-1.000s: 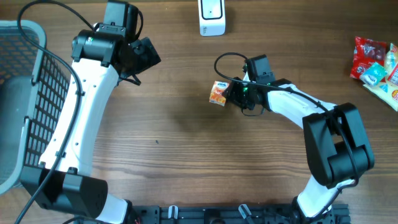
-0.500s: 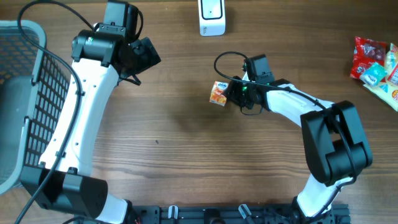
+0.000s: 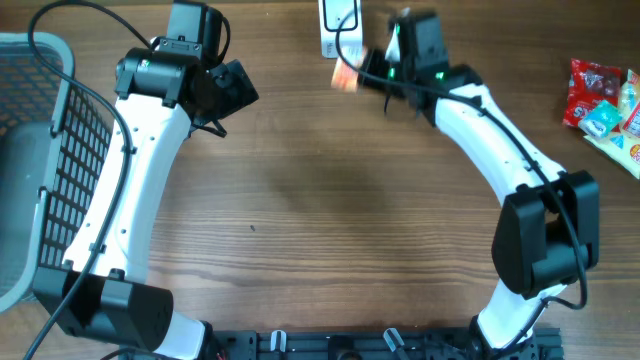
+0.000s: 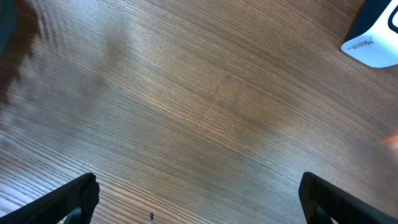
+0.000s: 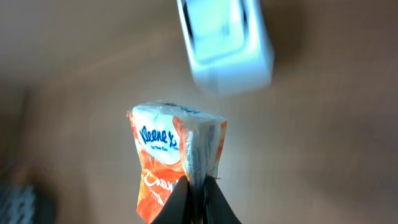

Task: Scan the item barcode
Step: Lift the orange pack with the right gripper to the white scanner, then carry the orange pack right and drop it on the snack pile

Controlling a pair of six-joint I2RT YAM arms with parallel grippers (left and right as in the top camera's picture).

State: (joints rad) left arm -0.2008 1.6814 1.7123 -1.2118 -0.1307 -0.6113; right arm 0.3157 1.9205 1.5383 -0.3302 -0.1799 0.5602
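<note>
The item is an orange and white tissue pack [image 5: 168, 162], [image 3: 345, 80]. My right gripper [image 5: 198, 186], [image 3: 368, 72] is shut on its thin edge and holds it in the air. A white barcode scanner [image 3: 338, 25], [image 5: 227, 46] stands at the table's far edge, and the pack hangs just in front of it. In the right wrist view the scanner looks blurred beyond the pack. My left gripper [image 4: 199, 199], [image 3: 235, 85] is open over bare wood at the far left, with nothing between its fingers [image 4: 74, 198]. A corner of the scanner [image 4: 376, 46] shows in the left wrist view.
A grey plastic basket [image 3: 40, 160] fills the left edge of the table. Several snack packets [image 3: 605, 105] lie at the far right edge.
My right gripper has closed on the tissue pack, lifted it off the table's middle and carried it back toward the scanner. The left arm has not moved.
</note>
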